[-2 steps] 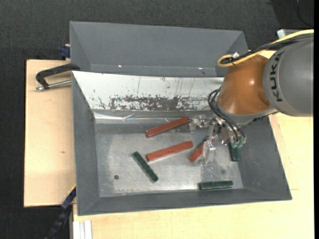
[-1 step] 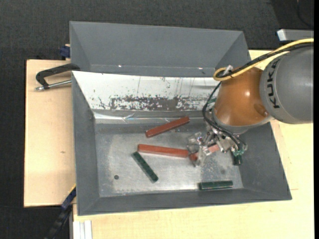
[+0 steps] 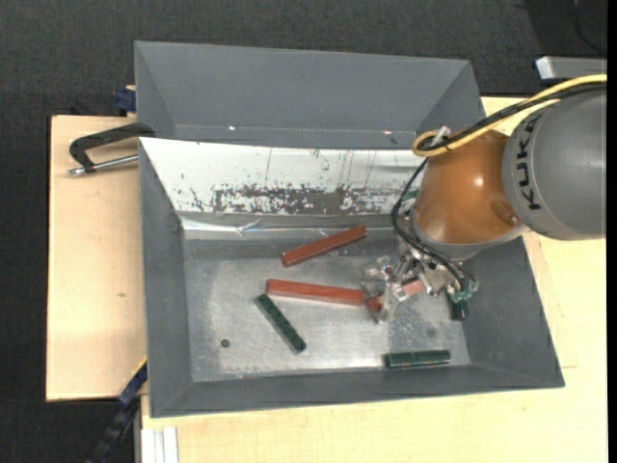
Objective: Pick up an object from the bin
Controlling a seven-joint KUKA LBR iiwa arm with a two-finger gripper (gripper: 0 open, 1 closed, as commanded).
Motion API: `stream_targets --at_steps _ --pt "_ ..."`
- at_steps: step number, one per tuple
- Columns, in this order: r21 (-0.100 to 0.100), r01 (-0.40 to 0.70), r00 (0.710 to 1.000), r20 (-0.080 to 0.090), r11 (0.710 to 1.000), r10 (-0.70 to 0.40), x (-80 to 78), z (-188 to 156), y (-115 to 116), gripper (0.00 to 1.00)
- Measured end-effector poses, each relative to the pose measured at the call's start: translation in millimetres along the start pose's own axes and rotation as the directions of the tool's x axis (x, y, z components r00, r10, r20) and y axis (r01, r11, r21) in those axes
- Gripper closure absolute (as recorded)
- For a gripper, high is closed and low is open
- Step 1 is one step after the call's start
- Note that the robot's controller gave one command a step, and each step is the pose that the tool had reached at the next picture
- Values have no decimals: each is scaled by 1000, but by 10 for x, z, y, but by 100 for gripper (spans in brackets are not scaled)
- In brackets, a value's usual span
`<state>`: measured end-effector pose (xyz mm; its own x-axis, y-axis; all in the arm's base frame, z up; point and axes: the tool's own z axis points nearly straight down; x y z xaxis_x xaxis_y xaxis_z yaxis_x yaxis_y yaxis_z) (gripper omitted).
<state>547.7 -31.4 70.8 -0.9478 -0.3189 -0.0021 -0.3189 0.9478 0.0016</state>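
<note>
Red-brown bar (image 3: 316,292), long and flat, is seen lying nearly level on the floor of the grey bin (image 3: 162,287), about the middle of it. At its right end the gripper (image 3: 390,292) is set low over the floor, beneath the orange cover (image 3: 463,196) of the wrist. Whether that end is touched cannot be told. Whether the gripper is spread or pressed together cannot be told either (its tip is a tangle of small metal parts and wires). A second red-brown bar (image 3: 324,245) is laid behind the first, toward the back wall, raised at its right end and apart from it. A dark green bar (image 3: 281,323) is placed just in front of the first bar's left end, slanting. Another dark green bar (image 3: 416,359) is found in front of the first bar's right end, by the front wall.
</note>
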Motion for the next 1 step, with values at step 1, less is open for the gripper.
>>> stream_targets --at_steps 1 --pt "2 43 999 4 999 -43 -186 -1366 225 100"
